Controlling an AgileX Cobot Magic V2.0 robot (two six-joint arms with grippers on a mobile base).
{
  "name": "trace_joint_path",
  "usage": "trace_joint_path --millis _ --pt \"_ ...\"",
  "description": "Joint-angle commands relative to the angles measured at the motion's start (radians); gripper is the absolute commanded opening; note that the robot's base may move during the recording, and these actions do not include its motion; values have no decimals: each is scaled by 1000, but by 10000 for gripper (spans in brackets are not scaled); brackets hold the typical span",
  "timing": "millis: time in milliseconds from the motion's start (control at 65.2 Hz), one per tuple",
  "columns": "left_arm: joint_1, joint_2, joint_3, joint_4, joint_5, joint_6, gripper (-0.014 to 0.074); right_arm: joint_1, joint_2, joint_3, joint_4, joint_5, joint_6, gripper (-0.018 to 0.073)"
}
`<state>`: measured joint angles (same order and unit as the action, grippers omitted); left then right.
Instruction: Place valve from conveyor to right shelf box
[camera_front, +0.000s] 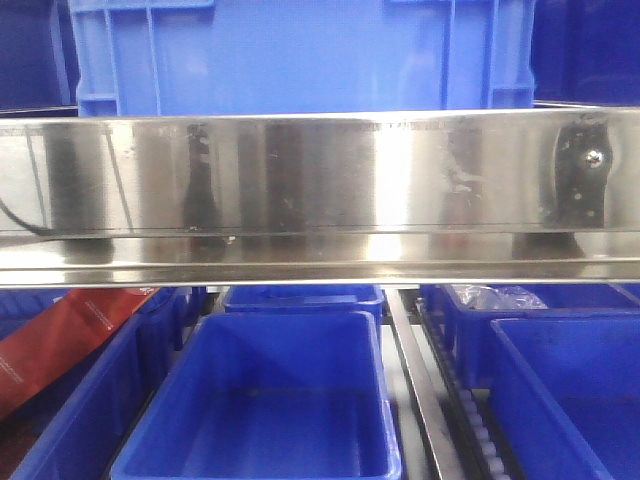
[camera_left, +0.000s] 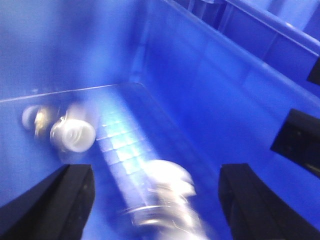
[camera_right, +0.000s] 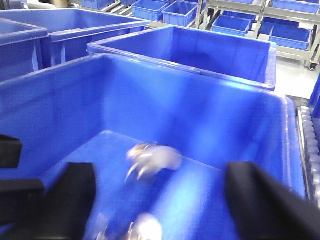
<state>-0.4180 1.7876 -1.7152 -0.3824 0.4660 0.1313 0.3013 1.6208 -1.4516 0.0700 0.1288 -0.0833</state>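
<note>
In the left wrist view my left gripper (camera_left: 159, 202) is open inside a blue box (camera_left: 235, 95). A blurred silvery valve (camera_left: 172, 197) lies between the black fingers (camera_left: 65, 200), touching neither. Another pale valve (camera_left: 72, 135) and a small metal part (camera_left: 36, 120) lie further in on the box floor. In the right wrist view my right gripper (camera_right: 165, 200) is open above the floor of a blue box (camera_right: 200, 115). A blurred silvery valve (camera_right: 152, 157) lies beyond the jaws and another (camera_right: 145, 230) sits at the bottom edge. The conveyor is out of view.
The front view shows a steel shelf beam (camera_front: 320, 190), a large blue crate (camera_front: 300, 55) above it, several blue boxes (camera_front: 270, 400) on roller tracks below, and a red packet (camera_front: 60, 340) at the left. More blue boxes (camera_right: 190, 50) stand behind the right gripper's box.
</note>
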Motion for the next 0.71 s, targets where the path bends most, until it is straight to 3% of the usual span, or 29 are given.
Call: trace_joint_path --millis 0,153,215,445,690 --pt "-4 -23 -12 -2 -12 -5 220 1 -28 -7 6 -21 -5 253" --pt "-4 -23 -12 20 -12 -5 -113 1 -30 -7 6 -25 -5 -60" --pt "-4 -32 -12 20 -6 -5 -111 1 -32 -7 6 -25 -5 -171" --pt "-4 -106 10 61 -7 -5 -111 -48 -88 6 46 101 35 -168" --pt "-14 -312 309 31 -229 -5 -111 -139 -239 143 46 91 35 -168"
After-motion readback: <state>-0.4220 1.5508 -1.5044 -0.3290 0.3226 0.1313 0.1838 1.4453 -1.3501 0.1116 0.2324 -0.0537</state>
